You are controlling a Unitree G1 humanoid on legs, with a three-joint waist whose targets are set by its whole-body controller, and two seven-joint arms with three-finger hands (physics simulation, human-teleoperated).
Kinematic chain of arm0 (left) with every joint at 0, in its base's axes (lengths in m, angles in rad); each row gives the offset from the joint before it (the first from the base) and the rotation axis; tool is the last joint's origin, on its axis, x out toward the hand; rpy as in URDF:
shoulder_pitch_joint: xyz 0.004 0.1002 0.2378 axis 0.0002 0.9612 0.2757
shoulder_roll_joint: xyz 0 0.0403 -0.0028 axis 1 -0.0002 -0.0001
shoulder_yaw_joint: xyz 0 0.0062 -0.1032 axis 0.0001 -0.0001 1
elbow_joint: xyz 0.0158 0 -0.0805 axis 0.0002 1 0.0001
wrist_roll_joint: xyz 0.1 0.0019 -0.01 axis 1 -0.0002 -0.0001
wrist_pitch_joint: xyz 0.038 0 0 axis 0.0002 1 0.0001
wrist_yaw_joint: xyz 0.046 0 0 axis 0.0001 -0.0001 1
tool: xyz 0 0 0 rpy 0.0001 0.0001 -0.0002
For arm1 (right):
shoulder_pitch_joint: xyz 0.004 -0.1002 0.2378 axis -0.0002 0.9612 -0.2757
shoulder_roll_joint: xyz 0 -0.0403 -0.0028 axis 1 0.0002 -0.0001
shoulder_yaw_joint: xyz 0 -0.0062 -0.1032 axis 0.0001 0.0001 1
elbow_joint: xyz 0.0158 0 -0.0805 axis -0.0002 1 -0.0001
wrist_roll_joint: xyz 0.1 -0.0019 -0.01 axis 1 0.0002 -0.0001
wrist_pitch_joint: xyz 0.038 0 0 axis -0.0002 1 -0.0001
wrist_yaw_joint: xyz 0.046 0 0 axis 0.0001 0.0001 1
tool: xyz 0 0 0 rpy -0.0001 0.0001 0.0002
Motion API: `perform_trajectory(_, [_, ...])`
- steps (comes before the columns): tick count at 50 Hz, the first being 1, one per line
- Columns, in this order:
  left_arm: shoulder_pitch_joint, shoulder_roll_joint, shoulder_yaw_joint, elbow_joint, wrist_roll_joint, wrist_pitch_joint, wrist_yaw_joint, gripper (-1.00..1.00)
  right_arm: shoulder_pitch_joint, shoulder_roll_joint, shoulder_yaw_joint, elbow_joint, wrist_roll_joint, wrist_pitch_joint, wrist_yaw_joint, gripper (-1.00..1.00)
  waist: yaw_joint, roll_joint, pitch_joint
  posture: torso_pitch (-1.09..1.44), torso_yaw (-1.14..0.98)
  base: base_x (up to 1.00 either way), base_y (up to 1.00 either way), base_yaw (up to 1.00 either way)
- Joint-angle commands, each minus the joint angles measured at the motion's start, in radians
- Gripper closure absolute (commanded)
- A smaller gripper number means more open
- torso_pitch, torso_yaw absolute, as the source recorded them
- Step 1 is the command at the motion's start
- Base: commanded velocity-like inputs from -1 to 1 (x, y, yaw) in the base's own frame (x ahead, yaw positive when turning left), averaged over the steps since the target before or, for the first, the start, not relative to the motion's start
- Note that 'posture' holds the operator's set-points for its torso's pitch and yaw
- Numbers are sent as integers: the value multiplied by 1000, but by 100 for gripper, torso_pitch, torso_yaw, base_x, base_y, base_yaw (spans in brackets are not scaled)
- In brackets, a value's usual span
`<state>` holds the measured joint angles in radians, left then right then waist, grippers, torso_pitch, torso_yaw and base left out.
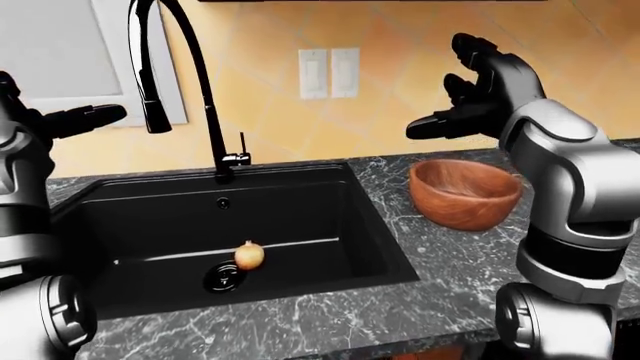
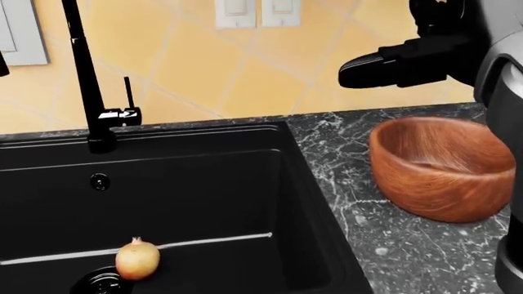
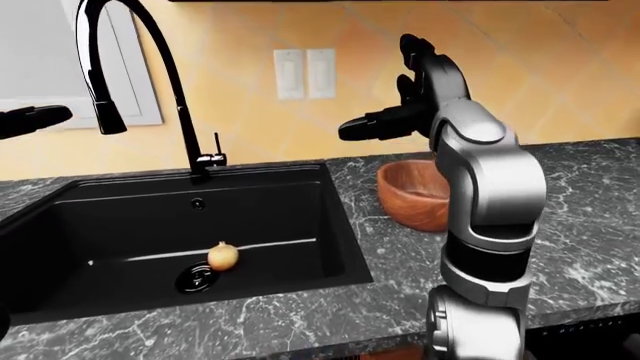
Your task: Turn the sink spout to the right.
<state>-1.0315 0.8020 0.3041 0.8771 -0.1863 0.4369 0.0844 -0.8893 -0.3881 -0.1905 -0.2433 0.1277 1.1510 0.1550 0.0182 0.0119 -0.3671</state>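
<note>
Yellow tiled wall behind spout (image 1: 175,45); right hand (image 1: 470,105) raised open, empty, well right of spout. Best pushed rightward near the arch, gently.

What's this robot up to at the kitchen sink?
It stands at a black sink with both hands raised and open, holding nothing. The left hand hovers near the tip of the tall black spout, which curves toward the view's left; the right hand is above a wooden bowl. An onion lies by the drain. The spout isn't gripped yet.
</note>
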Motion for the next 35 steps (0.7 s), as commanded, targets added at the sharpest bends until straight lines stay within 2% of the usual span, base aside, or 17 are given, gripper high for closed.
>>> perform_trajectory(1, [-36,12,0,-38,1,-31,-2,-100,-34,-9,-8,-15,-2,-30,-2,-100,0,7,-9,-66,0,0,0,0])
perform_trajectory(13, [-46,-12,-5,-30,13,-55,0,-100,-28,-7,-8,-21,-2,-30,-4,-100,-1,6,-51,-77,0,0,0,0])
perform_trajectory(14, [-54,-16,-3,-20,6,-49,-3,-100,-28,-6,-8,-20,-2,-31,-4,-100,-1,5,-54,-77,0,0,0,0])
perform_trajectory(17, [-129,-45,-42,92,55,-118,37,-100,-31,-5,-6,-25,-1,-25,-6,-100,0,2,-60,-77,0,0,0,0])
perform_trajectory(19, [-174,-58,-37,158,51,-133,36,-100,-29,-6,-6,-28,-1,-24,-6,-100,2,-3,-64,-77,0,0,0,0])
perform_trajectory(23, [-251,-95,-64,267,81,-184,54,-100,-32,-7,-8,-27,0,-23,-6,-100,4,-6,-69,-77,0,0,0,0])
perform_trajectory(27, [-292,-116,-63,325,89,-188,51,-100,-30,-9,-10,-32,2,-19,-6,-100,3,-8,-71,-77,0,0,0,0])
perform_trajectory(35, [-323,-129,-54,391,120,-173,81,-100,-40,-11,-7,-28,2,-15,-8,-100,-5,-5,-72,-77,0,0,0,0])
